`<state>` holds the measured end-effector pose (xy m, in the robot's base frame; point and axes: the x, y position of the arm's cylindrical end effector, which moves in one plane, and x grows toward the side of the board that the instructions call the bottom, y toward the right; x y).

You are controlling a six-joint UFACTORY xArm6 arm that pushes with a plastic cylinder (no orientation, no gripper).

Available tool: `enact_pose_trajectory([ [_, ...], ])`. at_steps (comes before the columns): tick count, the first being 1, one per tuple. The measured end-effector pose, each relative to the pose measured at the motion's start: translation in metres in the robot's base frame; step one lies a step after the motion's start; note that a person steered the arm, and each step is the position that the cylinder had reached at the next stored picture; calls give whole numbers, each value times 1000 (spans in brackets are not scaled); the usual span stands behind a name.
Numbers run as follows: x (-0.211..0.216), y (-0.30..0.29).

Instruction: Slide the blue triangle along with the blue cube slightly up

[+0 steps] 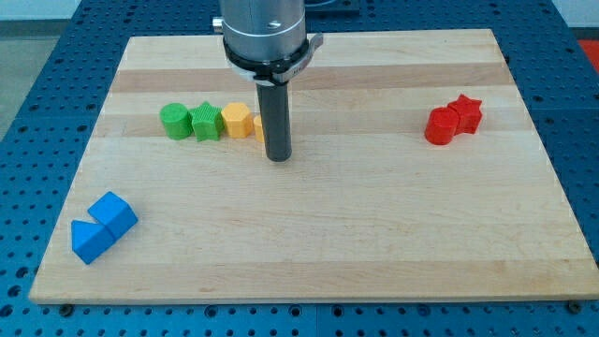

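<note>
Camera view is showing the wooden board [309, 234] from above its near edge. Blue triangle [89, 241] and blue cube [114, 213] are sitting touching at the near left corner; the pair's long axis is running diagonally, from near-left up to far-right, with the triangle at the nearer end. My tip [279, 157] is resting well apart from them, toward the far middle; being a bare rod, it is holding nothing. Tip is standing just right of a row: green cylinder [174, 122], green star [206, 122], yellow hexagon [237, 120], and another yellow block [258, 125], mostly hidden behind the rod. Red cylinder [439, 125] and red star [465, 112] are touching at far right.
</note>
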<state>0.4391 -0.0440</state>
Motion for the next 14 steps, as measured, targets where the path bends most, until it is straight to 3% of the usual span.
enact_pose_trajectory([
  [5, -12, 0],
  [8, -9, 115],
  [10, 44, 49],
  [12, 151, -42],
  [13, 179, -62],
  [14, 179, -67],
])
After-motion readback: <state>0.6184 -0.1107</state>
